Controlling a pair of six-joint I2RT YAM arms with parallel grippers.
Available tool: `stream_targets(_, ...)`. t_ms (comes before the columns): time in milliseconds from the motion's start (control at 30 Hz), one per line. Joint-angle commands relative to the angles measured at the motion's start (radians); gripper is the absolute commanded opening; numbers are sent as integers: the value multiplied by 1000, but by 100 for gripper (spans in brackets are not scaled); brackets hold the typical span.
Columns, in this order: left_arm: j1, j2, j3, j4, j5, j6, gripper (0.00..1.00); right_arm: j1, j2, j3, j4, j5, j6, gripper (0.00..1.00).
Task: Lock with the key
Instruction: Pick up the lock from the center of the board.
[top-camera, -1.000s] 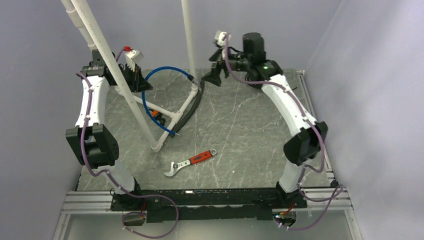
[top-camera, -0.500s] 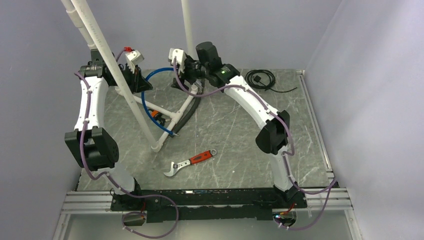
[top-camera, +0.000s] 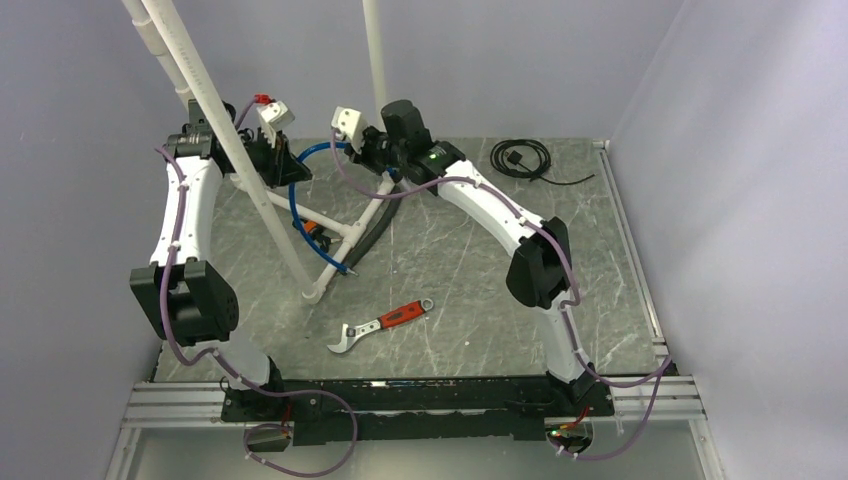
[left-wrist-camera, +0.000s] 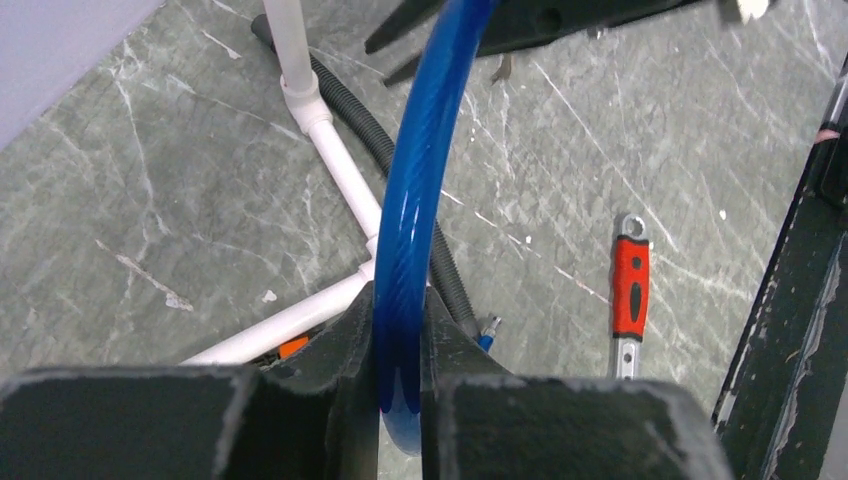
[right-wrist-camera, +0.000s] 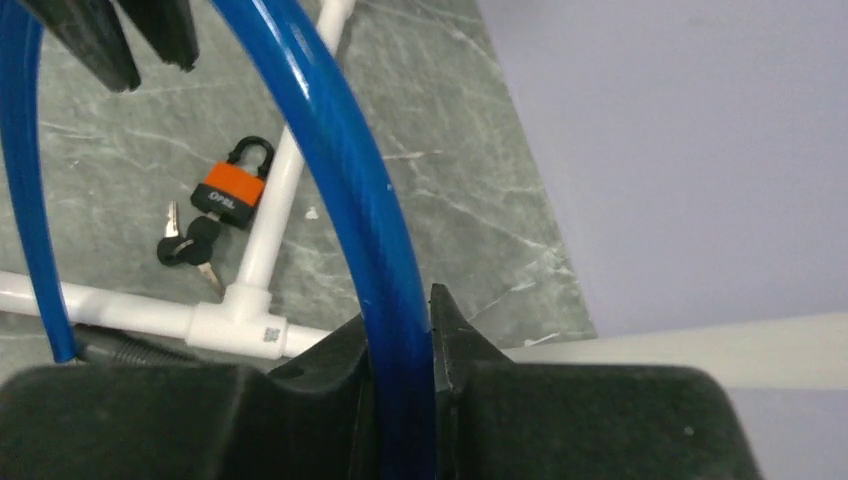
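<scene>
Grey marbled table (top-camera: 470, 260) carries a white plastic pipe frame (top-camera: 355, 225) at its far left, and a glossy blue cable loop (top-camera: 291, 200) arches over that frame. My left gripper (left-wrist-camera: 397, 310) is clamped on the loop's left side; my right gripper (right-wrist-camera: 398, 320) pinches its far right side, fingers tight against the cable. Nearer lies a red-handled adjustable wrench (top-camera: 385, 322). The small orange-and-black padlock (right-wrist-camera: 232, 190) rests flat on the table against a white pipe, its black-headed keys (right-wrist-camera: 190, 245) just beside it, well apart from both grippers.
</scene>
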Motion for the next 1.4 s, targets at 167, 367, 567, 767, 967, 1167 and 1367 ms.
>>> stream_targets(167,37,-57,-53,268,65,-346,36,-25,-161,-179,235,136,233,0)
stream_targets(367,103,-77,-160,466,54,-544,55,-68,-234,-234,357,139,420,0)
stream_targets(567,120,-112,-270,566,14,-538,68,-98,-286,-292,459,105,540,0)
stream_targets(767,133,-121,-332,585,19,-459,69,-104,-307,-325,492,91,565,0)
stream_targets(967,165,-144,-366,711,-9,-511,67,-108,-326,-352,510,63,568,0)
stream_targets(1167,177,-140,-355,707,-97,-384,67,-113,-350,-382,520,33,568,0)
stream_targets(1367,177,-114,-367,680,-29,-329,73,-113,-362,-377,520,6,609,0)
